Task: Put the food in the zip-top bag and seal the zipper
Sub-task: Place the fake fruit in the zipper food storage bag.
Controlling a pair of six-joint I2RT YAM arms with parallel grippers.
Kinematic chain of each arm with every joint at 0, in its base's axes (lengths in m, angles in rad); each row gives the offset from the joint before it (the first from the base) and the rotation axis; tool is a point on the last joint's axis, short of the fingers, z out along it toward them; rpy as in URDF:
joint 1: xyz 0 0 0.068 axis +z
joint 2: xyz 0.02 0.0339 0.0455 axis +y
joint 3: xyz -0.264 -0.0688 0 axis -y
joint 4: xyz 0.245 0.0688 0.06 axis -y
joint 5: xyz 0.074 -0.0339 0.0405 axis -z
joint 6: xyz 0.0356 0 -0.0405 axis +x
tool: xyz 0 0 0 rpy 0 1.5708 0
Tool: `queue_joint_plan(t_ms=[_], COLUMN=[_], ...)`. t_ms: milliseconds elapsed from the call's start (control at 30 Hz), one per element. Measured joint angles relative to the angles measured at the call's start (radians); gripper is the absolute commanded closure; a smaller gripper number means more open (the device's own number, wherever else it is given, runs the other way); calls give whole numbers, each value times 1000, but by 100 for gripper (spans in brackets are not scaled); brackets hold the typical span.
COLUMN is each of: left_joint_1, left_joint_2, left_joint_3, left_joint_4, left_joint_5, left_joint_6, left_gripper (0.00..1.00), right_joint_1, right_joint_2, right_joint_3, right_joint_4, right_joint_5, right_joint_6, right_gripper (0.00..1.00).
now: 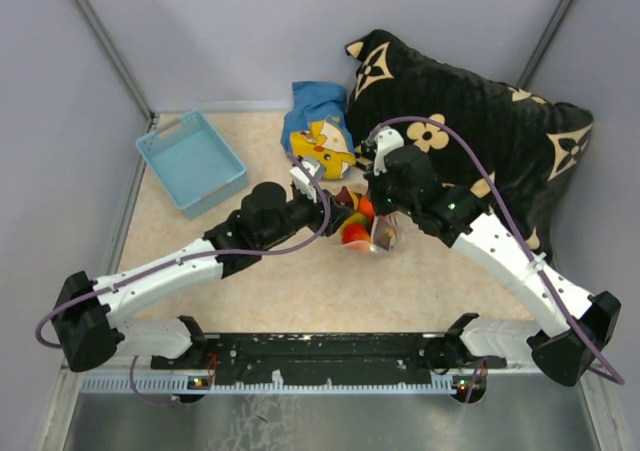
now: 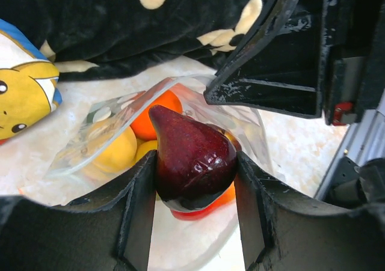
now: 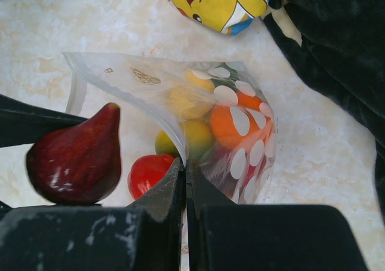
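My left gripper [image 2: 195, 181] is shut on a dark purple toy fruit [image 2: 192, 160], held at the open mouth of the clear spotted zip-top bag [image 2: 108, 139]. The purple fruit also shows in the right wrist view [image 3: 78, 160], left of the bag [image 3: 240, 133]. My right gripper [image 3: 185, 166] is shut on the bag's whitish mouth edge, the zipper [image 3: 174, 130], holding it up. Inside the bag lie orange [image 3: 231, 127], yellow [image 3: 186, 100], green [image 3: 195, 139] and red [image 3: 149, 173] fruits. In the top view both grippers meet at the bag [image 1: 362, 229].
A yellow cartoon plush [image 1: 328, 149] on blue cloth lies just behind the bag. A big black flowered cushion [image 1: 470, 131] fills the back right. A light blue basket [image 1: 192, 163] stands at the back left.
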Motion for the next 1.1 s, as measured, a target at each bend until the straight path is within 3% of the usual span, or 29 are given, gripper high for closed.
queue_joint_plan(t_ms=[267, 500, 700, 867, 1100], left_joint_1=[-38, -50, -50, -50, -50], left_joint_2=[110, 212, 224, 196, -12], left_joint_3=[-55, -55, -55, -56, -68], left_joint_4=[210, 307, 378, 343, 170], left_joint_5=[-85, -159, -199, -195, -199], left_joint_6=[58, 79, 70, 50, -11], left_gripper=[45, 30, 26, 26, 25], right_joint_1=[0, 0, 0, 0, 0], right_joint_2=[0, 1, 3, 5, 5], right_joint_3=[1, 10, 13, 13, 13], right_joint_4=[0, 0, 1, 2, 5], right_joint_5=[-16, -24, -26, -25, -25], right_joint_6=[7, 12, 12, 12, 12], right_gripper=[100, 100, 100, 100, 100])
